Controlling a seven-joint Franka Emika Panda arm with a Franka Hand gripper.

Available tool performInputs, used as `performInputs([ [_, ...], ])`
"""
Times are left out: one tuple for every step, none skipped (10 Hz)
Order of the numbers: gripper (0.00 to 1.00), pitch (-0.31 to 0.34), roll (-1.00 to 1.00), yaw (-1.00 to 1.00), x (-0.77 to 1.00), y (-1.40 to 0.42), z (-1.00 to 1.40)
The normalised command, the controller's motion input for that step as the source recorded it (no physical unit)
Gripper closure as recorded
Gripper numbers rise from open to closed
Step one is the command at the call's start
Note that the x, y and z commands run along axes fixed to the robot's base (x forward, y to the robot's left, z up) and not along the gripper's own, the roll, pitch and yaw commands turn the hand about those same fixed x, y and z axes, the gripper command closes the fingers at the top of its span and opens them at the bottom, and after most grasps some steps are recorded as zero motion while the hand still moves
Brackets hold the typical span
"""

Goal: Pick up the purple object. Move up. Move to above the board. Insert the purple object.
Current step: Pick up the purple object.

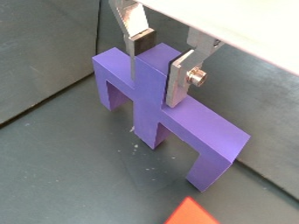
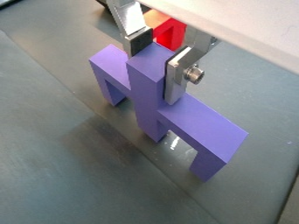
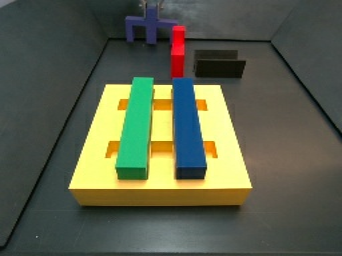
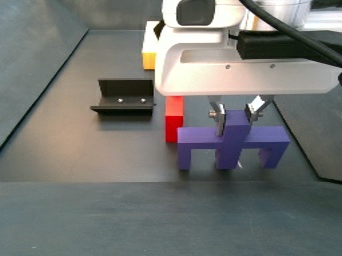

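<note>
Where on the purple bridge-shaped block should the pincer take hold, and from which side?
On the matte purple bridge-shaped block, grip the raised central stem from above: it stands upright, with flat parallel faces. The pincer already straddles it, silver fingers on either side.

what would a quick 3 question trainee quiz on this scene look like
1. True or false: the gripper has its fingers on either side of the purple object's raised stem.
2. Which bars lie on the board? A) green and blue B) red and purple C) none
3. Fill in: in a side view, the purple object stands beside the upright ____ block.

Key: 1 true; 2 A; 3 red
</note>
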Motion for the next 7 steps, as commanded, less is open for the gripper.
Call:
performInputs([
  [1.00,0.000,0.00,0.00,0.00,0.00,0.00],
  [1.00,0.000,0.00,0.00,0.00,0.00,0.00],
  [1.00,0.000,0.00,0.00,0.00,0.00,0.00],
  [1.00,0.000,0.00,0.00,0.00,0.00,0.00],
  [1.00,0.000,0.00,0.00,0.00,0.00,0.00],
  [1.00,0.000,0.00,0.00,0.00,0.00,0.00],
  [1.00,0.000,0.00,0.00,0.00,0.00,0.00],
])
